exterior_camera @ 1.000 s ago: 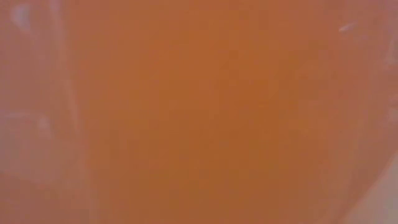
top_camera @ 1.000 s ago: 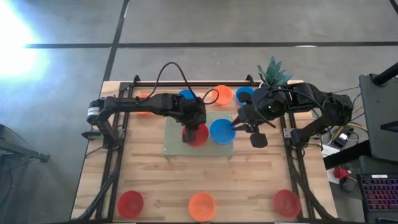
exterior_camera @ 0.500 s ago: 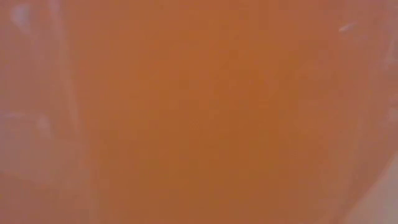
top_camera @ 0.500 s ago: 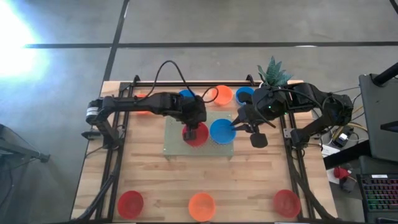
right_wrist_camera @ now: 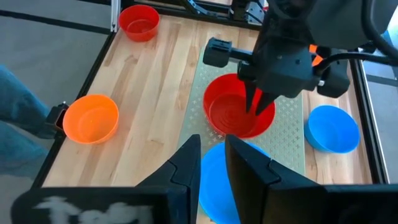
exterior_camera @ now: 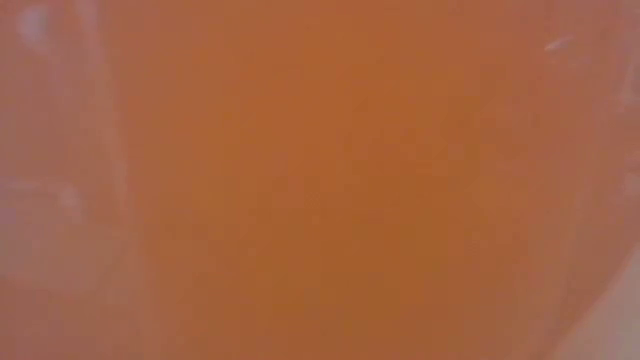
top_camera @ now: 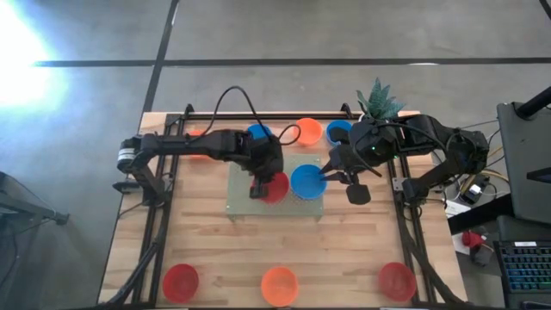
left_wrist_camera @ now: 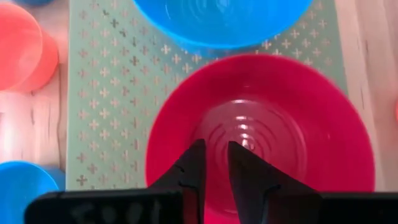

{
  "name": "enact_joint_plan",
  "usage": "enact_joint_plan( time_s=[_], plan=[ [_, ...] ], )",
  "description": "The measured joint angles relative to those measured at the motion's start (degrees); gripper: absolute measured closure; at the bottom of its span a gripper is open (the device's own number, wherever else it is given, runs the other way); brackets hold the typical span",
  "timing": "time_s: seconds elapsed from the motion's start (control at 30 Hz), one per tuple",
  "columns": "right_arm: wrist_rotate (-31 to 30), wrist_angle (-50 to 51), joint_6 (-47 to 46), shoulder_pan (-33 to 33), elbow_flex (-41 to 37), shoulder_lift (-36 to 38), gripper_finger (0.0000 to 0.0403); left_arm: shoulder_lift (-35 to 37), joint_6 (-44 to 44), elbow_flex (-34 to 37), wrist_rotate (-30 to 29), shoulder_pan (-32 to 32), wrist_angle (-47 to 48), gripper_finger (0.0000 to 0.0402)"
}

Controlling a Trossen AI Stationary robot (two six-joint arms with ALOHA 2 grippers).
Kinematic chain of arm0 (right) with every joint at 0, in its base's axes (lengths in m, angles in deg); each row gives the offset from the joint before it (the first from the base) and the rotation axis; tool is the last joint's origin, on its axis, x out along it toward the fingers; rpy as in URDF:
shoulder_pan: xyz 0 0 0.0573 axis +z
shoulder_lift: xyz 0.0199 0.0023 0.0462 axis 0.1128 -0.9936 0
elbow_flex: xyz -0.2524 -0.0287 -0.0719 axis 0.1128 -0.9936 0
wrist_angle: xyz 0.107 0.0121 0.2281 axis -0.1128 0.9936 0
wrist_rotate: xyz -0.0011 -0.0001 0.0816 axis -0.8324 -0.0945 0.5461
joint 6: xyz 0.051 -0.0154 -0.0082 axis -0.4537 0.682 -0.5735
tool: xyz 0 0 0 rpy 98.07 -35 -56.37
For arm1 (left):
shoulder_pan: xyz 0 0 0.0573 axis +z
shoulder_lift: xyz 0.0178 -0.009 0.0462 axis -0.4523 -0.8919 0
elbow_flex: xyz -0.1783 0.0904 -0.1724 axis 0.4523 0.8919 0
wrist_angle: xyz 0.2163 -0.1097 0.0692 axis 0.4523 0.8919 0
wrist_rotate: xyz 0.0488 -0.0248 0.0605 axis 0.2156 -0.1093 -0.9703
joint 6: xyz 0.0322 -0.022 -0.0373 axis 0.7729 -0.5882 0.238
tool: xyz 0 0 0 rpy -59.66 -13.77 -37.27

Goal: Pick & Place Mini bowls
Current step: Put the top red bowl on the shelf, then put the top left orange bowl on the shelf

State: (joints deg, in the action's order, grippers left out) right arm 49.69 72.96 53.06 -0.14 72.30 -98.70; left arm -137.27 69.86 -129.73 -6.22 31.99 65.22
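Observation:
A red mini bowl (top_camera: 277, 187) and a blue mini bowl (top_camera: 306, 181) sit side by side, upright on their bases, on the pale green mat (top_camera: 237, 194) at the table's middle. My left gripper (left_wrist_camera: 216, 149) hangs just above the red bowl (left_wrist_camera: 267, 143), pointing down into it, its fingers a narrow gap apart with nothing between them. My right gripper (right_wrist_camera: 212, 144) hovers higher, over the blue bowl's (right_wrist_camera: 214, 180) right side, and is also narrowly open with nothing held. The low view is filled by an orange blur.
Along the far edge stand a blue bowl (top_camera: 258, 131), an orange bowl (top_camera: 308, 131), another blue bowl (top_camera: 338, 131) and a potted plant (top_camera: 376, 102). Near the front edge sit a red bowl (top_camera: 181, 281), an orange bowl (top_camera: 280, 286) and a red bowl (top_camera: 397, 281).

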Motion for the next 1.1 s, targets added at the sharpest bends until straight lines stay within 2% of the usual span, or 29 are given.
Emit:
enact_joint_plan(
  time_s=[0.27,0.57,0.8,1.1],
  plan=[
    [0.0,0.0,0.0,0.0,0.0,0.0,0.0328,0.0,-0.6,3.6,-3.5,0.0,-4.5,0.0342],
    [0.0,0.0,0.0,0.0,0.0,0.0,0.0337,0.0,-0.7,5.0,-5.5,0.0,-8.0,0.0342],
    [0.0,0.0,-0.2,0.0,0.0,0.0,0.033,0.0,-0.6,5.1,-8.8,0.0,-9.0,0.0342],
    [0.0,0.0,-0.2,0.0,0.0,0.0,0.0333,1.0,-1.3,2.4,-8.9,0.0,-6.8,0.0342]
  ],
)
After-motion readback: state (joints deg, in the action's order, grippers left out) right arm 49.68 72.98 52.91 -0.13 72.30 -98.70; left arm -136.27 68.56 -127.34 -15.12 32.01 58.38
